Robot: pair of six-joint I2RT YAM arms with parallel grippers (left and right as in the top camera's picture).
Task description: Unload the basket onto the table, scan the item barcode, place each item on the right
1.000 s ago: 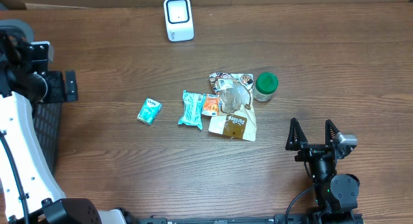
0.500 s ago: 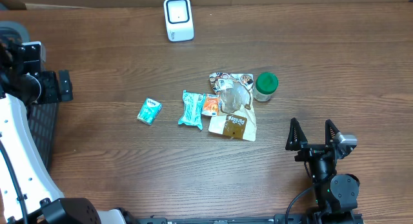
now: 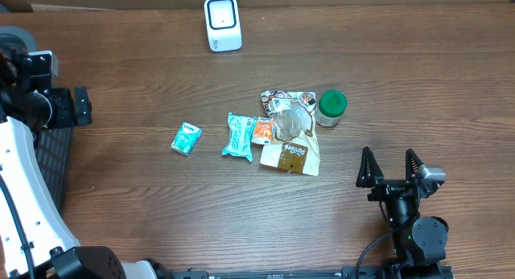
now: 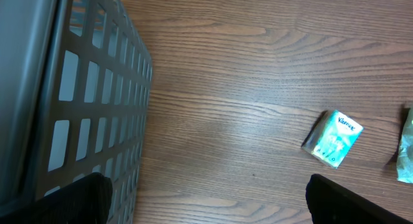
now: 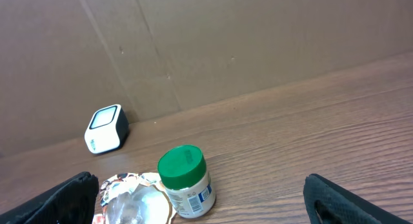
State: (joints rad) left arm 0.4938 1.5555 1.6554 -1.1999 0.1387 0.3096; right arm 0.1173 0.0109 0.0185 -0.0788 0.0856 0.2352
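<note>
Jaws stand spread and empty on both sides: my right gripper (image 3: 389, 165) waits near the worktop (image 3: 402, 62) front, my left gripper (image 4: 206, 192) by the basket (image 4: 103, 101). Nothing is picked up yet. The green-lidded jar (image 3: 331, 107), tissue pack (image 3: 186, 139) and pouches (image 3: 286, 130) lie mid-worktop, well apart from the scanner (image 3: 222, 23); the whole scan remains.

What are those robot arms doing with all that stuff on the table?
Nothing is being held yet. Both grippers are open and empty. The left gripper hovers beside the grey basket, and the right gripper sits near the front edge, short of the green-lidded jar. The tissue pack, the snack packets and the jar lie mid-table, and the white scanner stands at the far edge.
</note>
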